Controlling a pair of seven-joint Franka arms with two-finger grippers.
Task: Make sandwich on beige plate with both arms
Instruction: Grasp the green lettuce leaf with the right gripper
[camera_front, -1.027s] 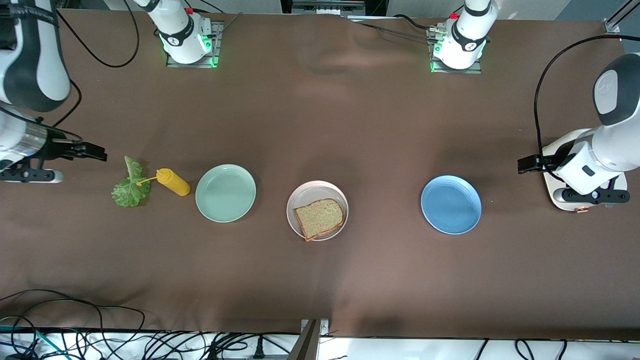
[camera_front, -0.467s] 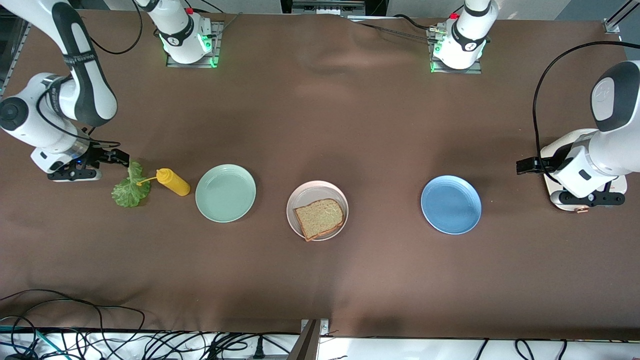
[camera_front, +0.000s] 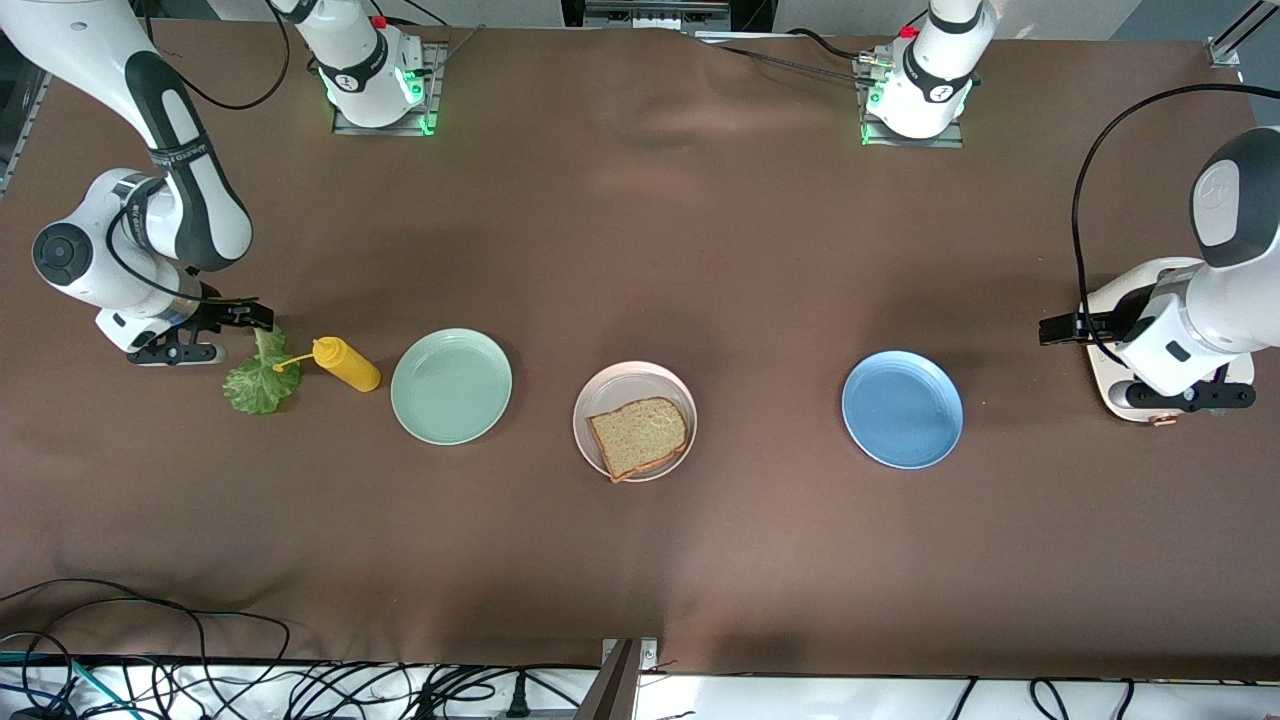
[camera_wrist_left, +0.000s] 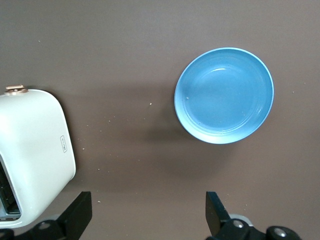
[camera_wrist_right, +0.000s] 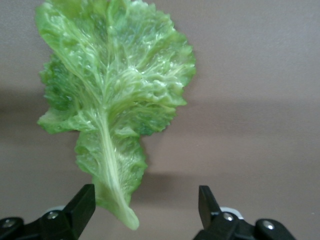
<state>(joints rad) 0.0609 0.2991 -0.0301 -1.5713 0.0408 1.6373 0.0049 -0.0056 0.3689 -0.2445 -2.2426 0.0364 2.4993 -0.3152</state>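
So the right gripper has swung in from the table's edge over the last second and is now parked right over the stem end of the lettuce leaf, at the right arm's end of the table. In the right wrist view its fingers are spread wide with the stem sitting between them, nothing pinched yet. Hard to say from above whether the tips are touching the leaf or just hovering over it.

Just beside the leaf is a yellow squeeze bottle lying on its side, nozzle poking toward the leaf. Next along is the mint green plate, bare. Then the beige plate mid-table, with one bread slice already on it, so the base of the sandwich is down and lettuce looks like the next layer. That fits what the right arm is lining up for.

Past that, the blue plate, nothing on it. At the left arm's end, the left gripper hangs over the bare cloth between the blue plate and a white toaster, jaws wide apart and holding nothing. It has barely shifted and seems to be waiting. No second slice is in view anywhere.
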